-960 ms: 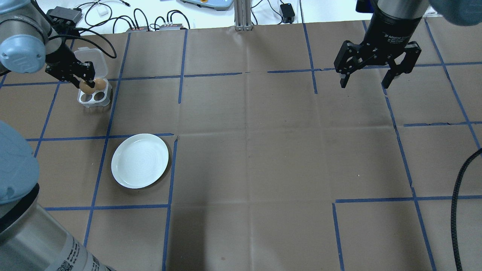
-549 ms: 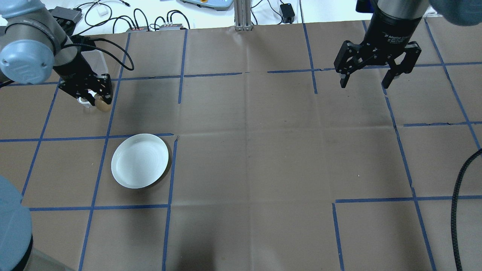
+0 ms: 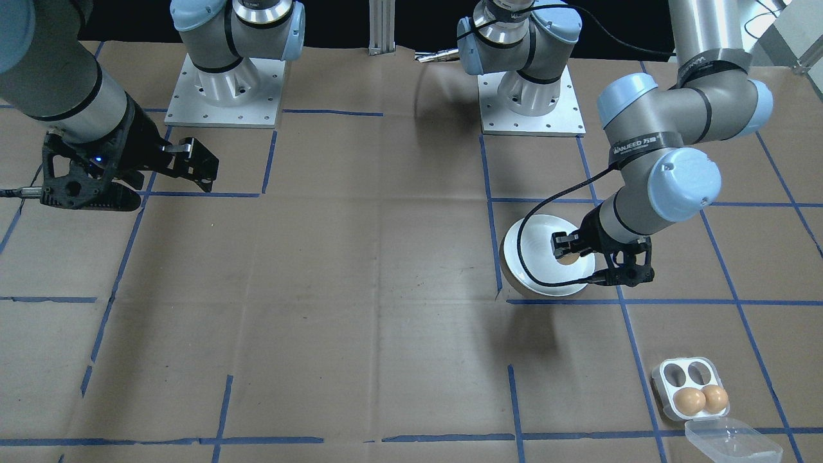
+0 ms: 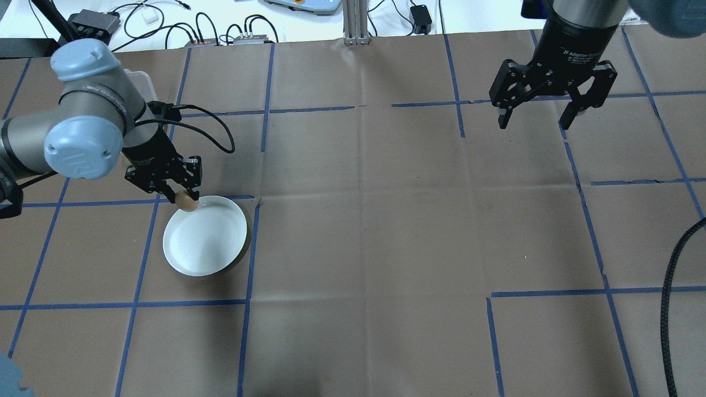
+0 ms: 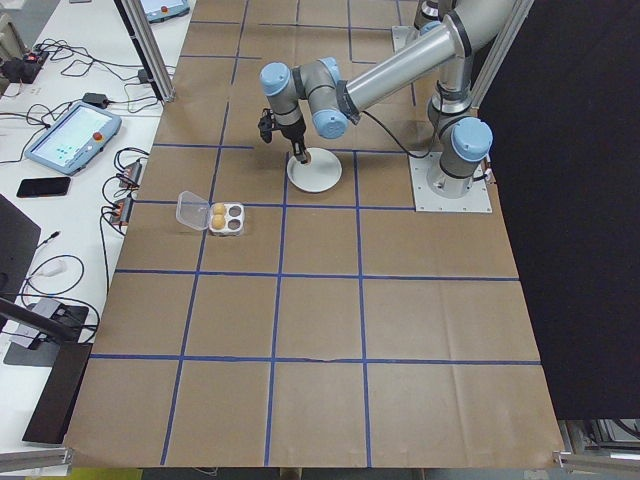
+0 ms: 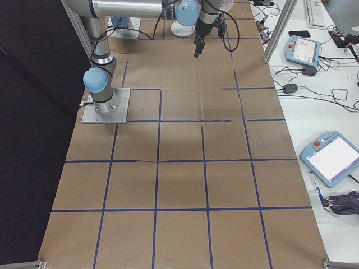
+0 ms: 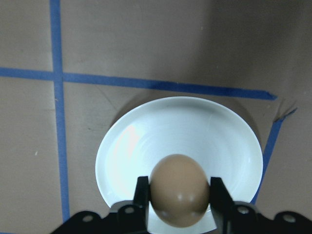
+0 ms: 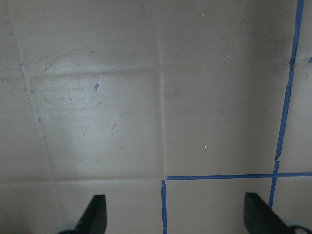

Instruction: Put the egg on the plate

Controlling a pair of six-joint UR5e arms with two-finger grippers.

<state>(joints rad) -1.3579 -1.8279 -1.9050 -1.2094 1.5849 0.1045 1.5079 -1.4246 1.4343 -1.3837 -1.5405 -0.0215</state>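
Egg (image 7: 179, 189): one, brown, smooth, matt with small highlights. Pinched at its sides between the two black fingers (image 7: 141, 195) of the left end effector (image 4: 185, 197). Held above the plate; in the overhead view it shows at the plate's 11 o'clock rim, in the left wrist view over the plate's inner floor toward 6 o'clock. It does not touch the plate.

Plate (image 4: 212, 242): round, plain white, shallow rim, faint concentric rings on its floor. Lies flat on the table (image 4: 364, 231), in the overhead view's left half, beside a crossing of blue tape lines (image 4: 248, 248).

Egg tray (image 3: 688, 386): small, white, four cups, clear lid (image 3: 733, 440) hinged open. Two brown eggs (image 3: 701, 400) in the cups on the lid's side; the other two cups hold nothing. Stands well apart from the plate, at about 5 o'clock of it in the front-facing view.

Left arm's black cable (image 3: 533, 257): loops across the plate in the front-facing view.

Right end effector (image 4: 554, 118): fingers spread wide, holding nothing, hanging over bare brown table at 2 o'clock in the overhead view, well apart from plate and tray.

Table covering: brown paper, blue tape grid.
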